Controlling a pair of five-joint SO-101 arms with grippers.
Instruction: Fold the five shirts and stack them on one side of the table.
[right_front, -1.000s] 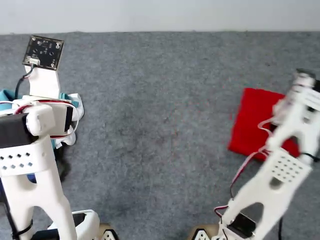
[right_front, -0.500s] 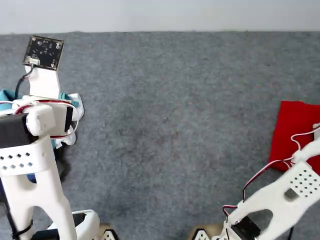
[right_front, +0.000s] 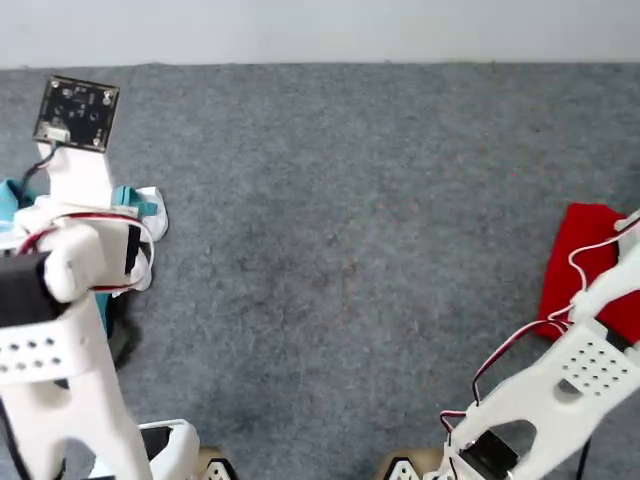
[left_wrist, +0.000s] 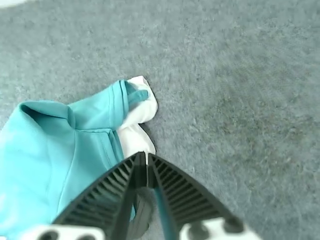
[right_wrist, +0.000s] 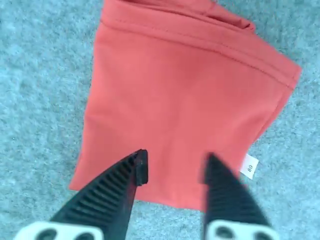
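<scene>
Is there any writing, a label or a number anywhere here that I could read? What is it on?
White tag at the edge of the red shirt: a short dark mark, too small to read for certain.
Dark circuit board on the left arm: pale specks, too small to read.
Nothing else legible.

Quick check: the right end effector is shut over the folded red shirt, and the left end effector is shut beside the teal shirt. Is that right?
Not quite. The right end effector is open, its fingers spread above the folded red shirt, as the right wrist view shows. The rest holds: the left end effector is shut beside the teal shirt.
</scene>
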